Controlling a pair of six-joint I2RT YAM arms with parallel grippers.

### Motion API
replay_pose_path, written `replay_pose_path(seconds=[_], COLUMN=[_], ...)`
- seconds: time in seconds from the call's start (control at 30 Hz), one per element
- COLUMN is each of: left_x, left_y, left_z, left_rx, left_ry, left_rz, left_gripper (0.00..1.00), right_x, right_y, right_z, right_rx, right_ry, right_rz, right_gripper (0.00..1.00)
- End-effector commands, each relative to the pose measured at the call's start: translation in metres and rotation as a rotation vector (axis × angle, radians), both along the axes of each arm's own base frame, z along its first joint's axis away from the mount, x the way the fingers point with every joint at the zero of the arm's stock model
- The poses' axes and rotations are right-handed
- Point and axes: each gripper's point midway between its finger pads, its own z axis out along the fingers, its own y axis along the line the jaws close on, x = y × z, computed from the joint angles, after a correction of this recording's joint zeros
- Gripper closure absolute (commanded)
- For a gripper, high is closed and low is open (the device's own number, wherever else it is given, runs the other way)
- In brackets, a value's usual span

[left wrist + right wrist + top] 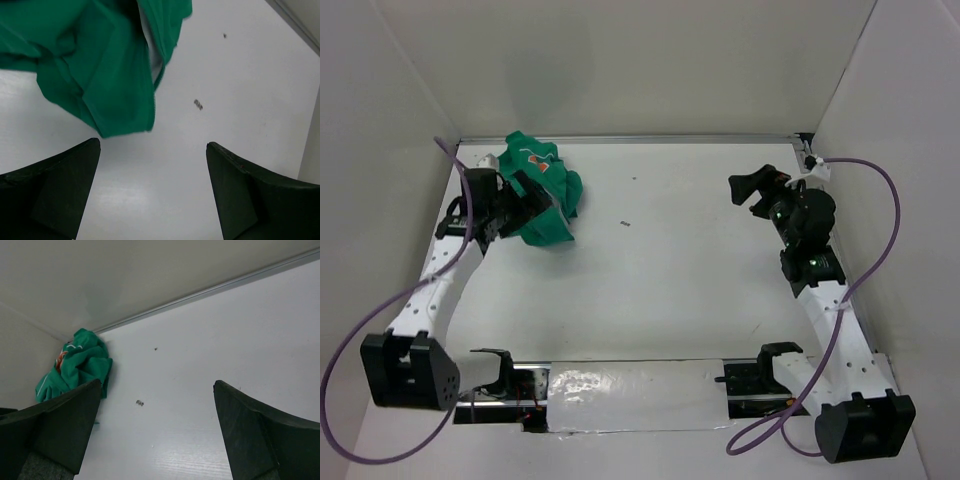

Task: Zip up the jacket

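Jacket (556, 188) lies crumpled, orange patch (534, 160) unreadable; left pincer (152, 145) and right pincer (157, 383) both gape apart.

Jacket (545, 195) on counter (670, 290) at 10 o'clock, far corner. Left end effector (153, 143) just beside its 8 o'clock edge. Right end effector (748, 192) at 2 o'clock, well apart.

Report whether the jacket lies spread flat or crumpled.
Crumpled. The jacket sits as a bunched heap in the far-left corner, with its folds overlapping and no sleeve laid out flat.
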Motion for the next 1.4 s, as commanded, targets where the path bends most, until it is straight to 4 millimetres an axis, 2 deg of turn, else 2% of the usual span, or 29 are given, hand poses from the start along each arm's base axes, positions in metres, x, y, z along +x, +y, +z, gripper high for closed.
replay_pose_path(seconds=[0.0,0.07,0.1,0.13,0.17,0.2,0.23,0.3,0.33,0.37,0.4,0.5,0.53,0.63,0.7,0.8,0.83,0.87,0.9,0.93,0.97,1.0,1.07,1.1,1.13,1.2,1.27,1.33,1.37], left_x=[0.042,0.063,0.076,0.091,0.099,0.123,0.123,0.147,0.154,0.161,0.174,0.193,0.196,0.197,0.199,0.189,0.175,0.161,0.142,0.125,0.107,0.075,0.038,0.007,-0.017,-0.045,-0.048,-0.035,-0.03], left_y=[0.022,0.032,0.036,0.04,0.042,0.044,0.044,0.045,0.043,0.041,0.036,0.023,0.023,0.021,0.015,-0.012,-0.031,-0.042,-0.051,-0.061,-0.085,-0.092,-0.117,-0.12,-0.135,-0.137,-0.132,-0.131,-0.133], left_z=[0.006,0.011,-0.013,-0.002,-0.009,-0.032,-0.033,-0.055,-0.06,-0.082,-0.075,-0.091,-0.095,-0.105,-0.082,-0.016,0.028,0.045,0.105,0.115,0.136,0.181,0.212,0.243,0.257,0.285,0.298,0.3,0.293], left_rx=[-0.018,-0.027,-0.022,-0.019,-0.017,-0.016,-0.015,-0.028,-0.035,-0.042,-0.062,-0.067,-0.062,-0.067,-0.02,0.112,0.167,0.166,0.201,0.209,0.212,0.221,0.207,0.185,0.155,0.156,0.157,0.176,0.185], left_ry=[-0.018,-0.021,0.041,0.027,0.054,0.133,0.133,0.195,0.207,0.249,0.222,0.208,0.212,0.269,0.213,0.031,-0.092,-0.126,-0.292,-0.337,-0.412,-0.543,-0.667,-0.756,-0.804,-0.897,-0.909,-0.883,-0.848], left_rz=[0.075,0.095,0.103,0.114,0.119,0.118,0.117,0.111,0.099,0.089,0.062,0.001,0.001,-0.002,-0.05,-0.126,-0.173,-0.194,-0.233,-0.269,-0.33,-0.37,-0.46,-0.491,-0.561,-0.598,-0.556,-0.53,-0.536], left_gripper=[0.01,0.01,0.01,0.01,0.01,0.01,0.01,0.01,0.01,0.01,0.01,0.01,0.06,1.0,1.0,1.0,1.0,1.0,1.0,1.0,1.0,1.0,1.0,1.0,1.0,1.0,1.0,1.0,1.0], right_x=[0.004,0.007,0.007,0.009,0.011,0.013,0.014,0.017,0.017,0.019,0.02,0.024,0.025,0.025,0.022,0.019,0.018,0.018,0.016,0.014,0.012,0.009,0.006,0.002,0.0,-0.007,-0.012,-0.015,-0.017], right_y=[-0.004,-0.01,-0.012,-0.014,-0.017,-0.018,-0.018,-0.023,-0.023,-0.023,-0.023,-0.025,-0.026,-0.029,-0.027,-0.023,-0.023,-0.023,-0.019,-0.017,-0.016,-0.014,-0.014,-0.013,-0.014,-0.015,-0.017,-0.021,-0.022], right_z=[-0.003,-0.007,-0.007,-0.009,-0.011,-0.012,-0.014,-0.016,-0.018,-0.02,-0.023,-0.028,-0.03,-0.028,-0.025,-0.021,-0.019,-0.021,-0.018,-0.02,-0.019,-0.014,-0.015,-0.01,-0.013,-0.007,-0.004,-0.006,-0.004], right_rx=[-0.019,-0.03,-0.034,-0.035,-0.04,-0.044,-0.046,-0.052,-0.054,-0.058,-0.058,-0.062,-0.065,-0.064,-0.061,-0.055,-0.05,-0.05,-0.046,-0.042,-0.039,-0.032,-0.022,-0.017,-0.017,-0.008,-0.002,-0.002,0.003], right_ry=[0.0,0.01,0.011,0.016,0.021,0.024,0.029,0.035,0.039,0.046,0.052,0.071,0.077,0.076,0.061,0.031,0.019,0.022,0.015,0.016,0.014,-0.001,-0.007,-0.025,-0.025,-0.044,-0.052,-0.045,-0.05], right_rz=[-0.03,-0.061,-0.07,-0.084,-0.102,-0.103,-0.103,-0.128,-0.128,-0.128,-0.127,-0.136,-0.139,-0.153,-0.146,-0.122,-0.121,-0.119,-0.095,-0.088,-0.08,-0.073,-0.073,-0.068,-0.07,-0.075,-0.089,-0.112,-0.117], right_gripper=[0.0,0.0,0.0,0.0,0.0,0.0,0.0,0.0,0.0,0.0,0.0,0.0,0.0,0.0,0.0,0.0,0.0,0.0,0.0,0.0,0.0,0.0,0.0,0.0,0.0,0.0,0.0,0.0,0.0])
